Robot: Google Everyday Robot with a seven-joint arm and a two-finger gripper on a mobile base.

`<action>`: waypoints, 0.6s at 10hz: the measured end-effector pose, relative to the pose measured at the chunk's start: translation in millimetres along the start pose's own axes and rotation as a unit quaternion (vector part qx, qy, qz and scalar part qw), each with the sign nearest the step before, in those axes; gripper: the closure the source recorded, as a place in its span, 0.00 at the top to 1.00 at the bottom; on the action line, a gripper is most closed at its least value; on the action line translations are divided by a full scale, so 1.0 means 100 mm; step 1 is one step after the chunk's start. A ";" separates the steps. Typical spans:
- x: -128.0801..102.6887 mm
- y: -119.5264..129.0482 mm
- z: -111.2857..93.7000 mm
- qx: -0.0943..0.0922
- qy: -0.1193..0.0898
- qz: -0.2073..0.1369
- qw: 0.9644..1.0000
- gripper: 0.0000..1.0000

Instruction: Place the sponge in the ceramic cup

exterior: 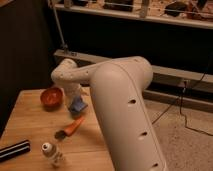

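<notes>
The small flat blue sponge (78,105) is tilted, directly under the white arm's gripper (74,98), over the wooden desk (30,125) and just right of the orange-red round bowl (51,97). I cannot tell whether the jaws clamp it.

The arm (120,110) is a fat, smooth off-white tube with rounded joints (small dark holes dot its side); the gripper (74,96), apparently pale too, hangs at its far end over the wooden table (30,125).
</notes>
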State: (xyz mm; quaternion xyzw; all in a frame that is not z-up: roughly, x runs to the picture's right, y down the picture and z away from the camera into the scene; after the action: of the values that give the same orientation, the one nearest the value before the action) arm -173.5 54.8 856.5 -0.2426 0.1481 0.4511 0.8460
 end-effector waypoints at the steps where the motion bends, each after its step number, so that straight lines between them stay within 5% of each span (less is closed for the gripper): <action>1: -0.02 0.00 -0.03 -0.005 -0.002 0.002 1.000 0.80; 4: -0.02 -0.08 -0.13 -0.018 -0.006 0.016 1.000 0.80; 6: -0.07 -0.18 -0.37 -0.044 -0.023 0.039 0.998 0.80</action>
State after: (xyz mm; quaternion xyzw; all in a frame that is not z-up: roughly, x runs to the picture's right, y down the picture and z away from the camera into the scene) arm -163.7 21.5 833.1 -0.2633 0.1182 0.4950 0.8196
